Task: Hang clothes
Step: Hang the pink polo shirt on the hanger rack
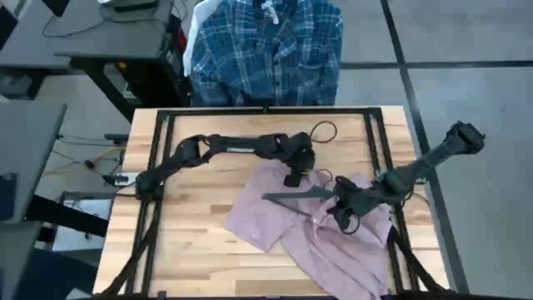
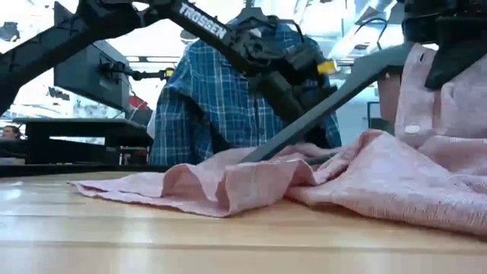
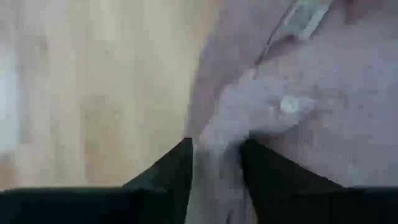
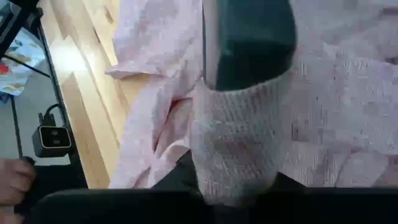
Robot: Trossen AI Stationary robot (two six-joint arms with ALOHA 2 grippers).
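Note:
A pink shirt (image 1: 325,233) lies rumpled on the right half of the wooden table (image 1: 191,242). My left gripper (image 1: 293,177) reaches down at the shirt's far edge and is closing on cloth (image 3: 216,165). My right gripper (image 1: 343,207) is above the shirt's middle, shut on a dark hanger (image 1: 300,194). The hanger slants down toward the table's left (image 2: 327,106). Pink cloth (image 4: 239,143) is draped over the hanger's near part. A blue-and-white plaid shirt (image 1: 266,50) hangs beyond the table's far edge. My left gripper is closing on a rumpled edge of the pink shirt (image 3: 214,146) between its two fingers, close to a white button (image 3: 288,104). The fingers slant down from the table's left. The cloth around them rests on the table. My right gripper is shut on one end of the hanger, but the draped pink cloth (image 4: 242,162) covers the exact spot. The hanger sticks out past the fingers (image 4: 249,43). Its far tip (image 2: 259,154) is down at the shirt.
A black frame (image 1: 266,110) runs around the tabletop. A small camera (image 4: 53,140) stands at the table's edge, and a person's hand (image 4: 12,180) shows beside it. Bare wood lies on the table's left half.

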